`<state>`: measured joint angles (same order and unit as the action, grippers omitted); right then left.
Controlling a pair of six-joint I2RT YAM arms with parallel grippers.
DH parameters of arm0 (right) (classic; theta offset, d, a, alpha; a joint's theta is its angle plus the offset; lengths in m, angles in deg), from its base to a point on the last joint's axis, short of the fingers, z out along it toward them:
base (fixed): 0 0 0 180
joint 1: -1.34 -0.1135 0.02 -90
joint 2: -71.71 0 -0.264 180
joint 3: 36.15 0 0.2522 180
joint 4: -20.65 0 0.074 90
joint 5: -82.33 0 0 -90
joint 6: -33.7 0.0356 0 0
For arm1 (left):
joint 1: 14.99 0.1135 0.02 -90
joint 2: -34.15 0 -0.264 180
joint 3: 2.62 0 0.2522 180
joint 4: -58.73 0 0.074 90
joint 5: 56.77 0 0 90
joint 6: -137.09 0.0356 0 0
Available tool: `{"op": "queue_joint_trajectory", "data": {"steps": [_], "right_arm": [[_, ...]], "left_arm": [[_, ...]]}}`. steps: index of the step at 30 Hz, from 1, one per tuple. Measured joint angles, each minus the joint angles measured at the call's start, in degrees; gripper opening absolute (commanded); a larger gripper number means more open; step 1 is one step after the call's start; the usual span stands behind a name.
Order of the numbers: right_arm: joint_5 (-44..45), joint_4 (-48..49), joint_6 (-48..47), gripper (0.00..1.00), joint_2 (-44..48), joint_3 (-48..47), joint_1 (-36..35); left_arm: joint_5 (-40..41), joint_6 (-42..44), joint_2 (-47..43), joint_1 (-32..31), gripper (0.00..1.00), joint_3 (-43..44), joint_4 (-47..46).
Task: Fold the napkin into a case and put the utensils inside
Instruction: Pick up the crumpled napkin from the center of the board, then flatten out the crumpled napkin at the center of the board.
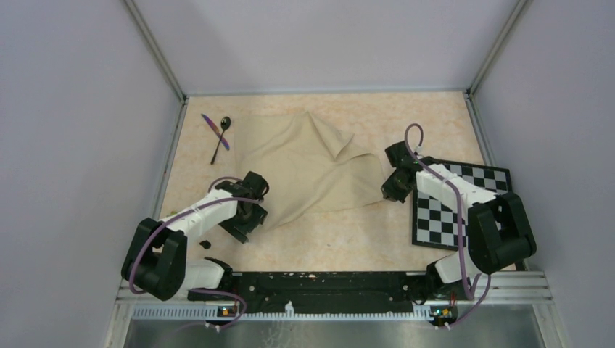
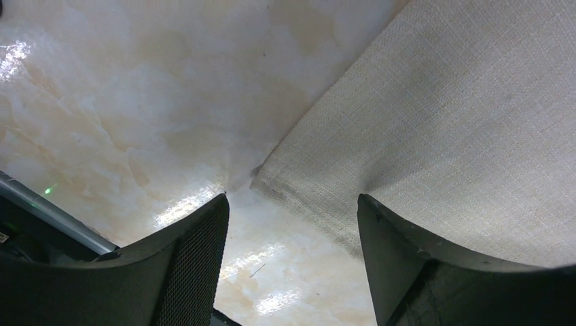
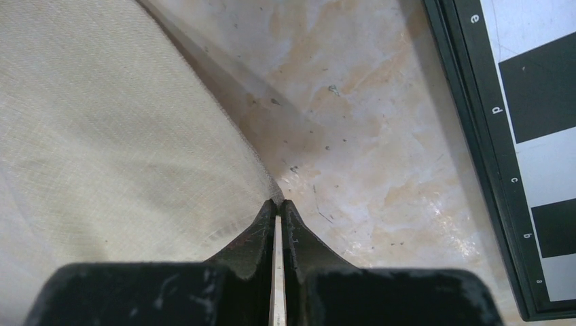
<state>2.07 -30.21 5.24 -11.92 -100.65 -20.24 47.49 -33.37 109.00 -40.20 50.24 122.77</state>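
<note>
Beige napkin [image 1: 304, 168], one; utensils [image 1: 220, 135], apparently two

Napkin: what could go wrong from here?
1. Right pincer grips only the napkin's thin corner edge; it could slip out when pulled.
2. Left pincer is open astride its corner; closing may miss the flat cloth.
3. Dragging could sweep the spoon and knife nearby.
</note>
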Motion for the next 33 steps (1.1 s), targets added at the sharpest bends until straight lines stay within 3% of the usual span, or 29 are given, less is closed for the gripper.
{"op": "queue_joint_trajectory", "data": {"steps": [5,8,12,13,15,20,25,29,33], "right_arm": [[-0.48,1.11,-0.11,0.0,0.17,2.08,0.0],[-0.42,1.16,-0.39,0.0,1.14,2.86,0.0],[-0.79,2.58,-2.1,0.0,4.09,3.91,0.0],[-0.98,2.89,-3.02,0.0,4.83,4.07,0.0],[-1.95,4.17,-6.23,0.0,6.67,4.22,0.0],[-7.06,8.13,-17.25,0.0,14.8,4.15,0.0],[-15.89,11.74,-26.73,0.0,28.44,0.9,0.0],[-23.54,14.45,-31.01,0.0,36.41,-6.69,0.0],[-31.08,18.4,-31.78,0.0,42.95,-14.25,0.0]], "left_arm": [[0.66,-1.68,0.94,0.0,0.64,-0.5,-0.57],[0.61,-3.02,0.94,0.0,0.42,-0.85,-1.42],[1.33,-3.82,0.96,0.0,0.23,-1.01,-1.55],[1.66,-3.96,0.94,0.0,0.09,-1.01,-1.49],[2.93,-4.0,0.68,0.0,0.0,-0.94,-1.05],[7.72,-0.11,-5.38,0.0,0.0,-0.72,-0.66],[9.09,10.62,-26.56,0.0,0.0,6.47,-1.97],[7.58,23.08,-43.91,0.0,0.0,14.88,-11.32],[4.26,34.49,-51.63,0.0,0.0,24.37,-18.47]]}}
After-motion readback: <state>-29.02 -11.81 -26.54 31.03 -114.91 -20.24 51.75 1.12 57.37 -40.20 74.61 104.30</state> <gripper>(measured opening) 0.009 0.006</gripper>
